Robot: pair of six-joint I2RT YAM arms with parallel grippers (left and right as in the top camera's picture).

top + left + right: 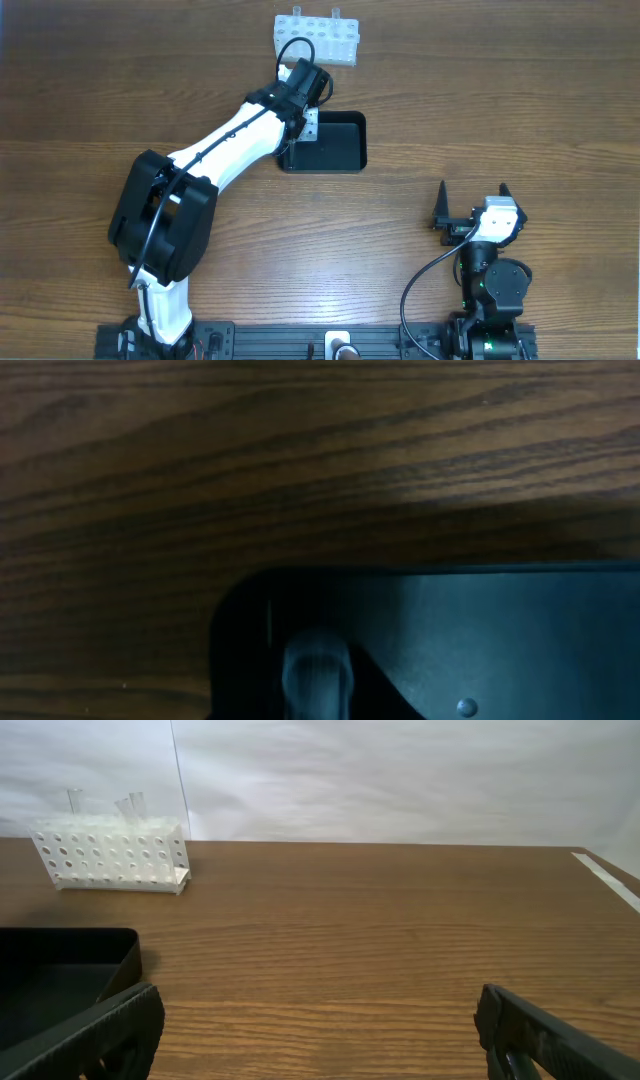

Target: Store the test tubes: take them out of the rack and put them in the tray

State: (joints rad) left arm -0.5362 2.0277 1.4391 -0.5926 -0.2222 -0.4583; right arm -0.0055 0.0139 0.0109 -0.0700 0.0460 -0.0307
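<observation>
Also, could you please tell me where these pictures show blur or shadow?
Left wrist view: the test tube close to the lens is blurred, and a shadow darkens the table beside the tray. Right wrist view: rack in focus, evenly lit.

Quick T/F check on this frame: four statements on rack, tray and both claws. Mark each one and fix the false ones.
1. The rack stands on the table apart from the tray. True.
2. The right claw is shut on a tube. False: it is open and empty, back near its own base, far from rack and tray.
3. The left claw is over the black tray. True: the left wrist view looks down at the tray's corner.
4. The rack is empty. False: a few tubes stick up out of it in the right wrist view.
</observation>
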